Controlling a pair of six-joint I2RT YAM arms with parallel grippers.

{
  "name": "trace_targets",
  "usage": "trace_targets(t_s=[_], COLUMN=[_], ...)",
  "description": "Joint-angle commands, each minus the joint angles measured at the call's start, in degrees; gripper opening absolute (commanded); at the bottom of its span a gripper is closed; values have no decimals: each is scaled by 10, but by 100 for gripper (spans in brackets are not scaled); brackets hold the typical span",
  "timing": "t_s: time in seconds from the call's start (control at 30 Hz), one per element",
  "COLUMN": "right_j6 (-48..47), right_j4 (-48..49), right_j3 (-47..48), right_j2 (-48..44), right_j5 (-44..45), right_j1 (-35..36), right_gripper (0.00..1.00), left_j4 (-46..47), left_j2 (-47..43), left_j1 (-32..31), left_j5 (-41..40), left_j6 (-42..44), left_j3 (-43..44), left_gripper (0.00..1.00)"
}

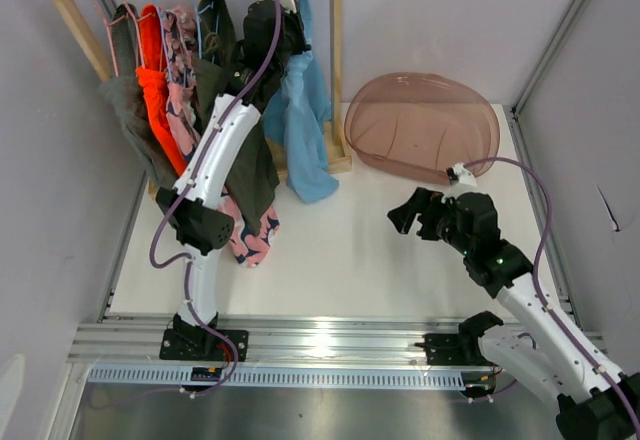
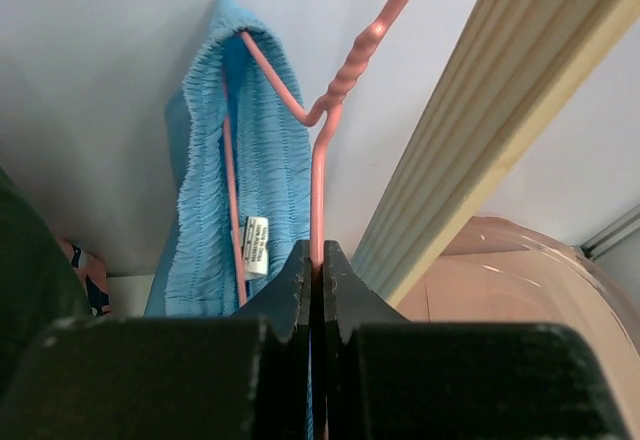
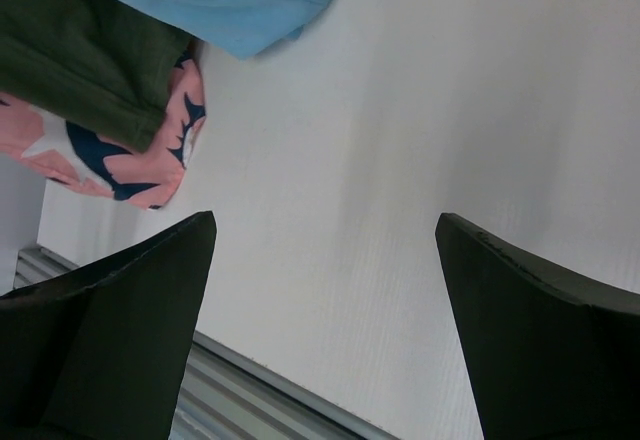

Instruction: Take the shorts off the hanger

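The left tool (image 2: 318,255) clenches the pink hanger (image 2: 321,165), likely steadying it so the light blue shorts (image 2: 270,175) draped on it can be pulled off, while the right tool (image 3: 325,222) hovers released over the table (image 1: 340,245).

left end effector (image 2: 316,257) raised high, pinched closed; right end effector (image 3: 325,222) low, spread wide.
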Motion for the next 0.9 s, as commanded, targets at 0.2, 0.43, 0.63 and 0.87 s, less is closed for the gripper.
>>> trace_targets(t_s=[0.2, 0.43, 0.63, 0.87], right_j6=[-170, -233, -234, -238], right_j4=[-7, 29, 99, 243], right_j3=[371, 547, 588, 586], right_j2=[205, 396, 486, 544], right_j5=[294, 375, 390, 500], right_j1=[325, 421, 432, 441], right_gripper=[99, 99, 100, 99], left_j4=[-29, -51, -56, -73], left_j2=[-123, -153, -182, -204], left_j1=[-10, -14, -14, -14], left_j5=[15, 15, 10, 11], left_j6=[-7, -20, -28, -51], left_j3=[9, -2, -31, -44], left_gripper=[0, 0, 0, 0])
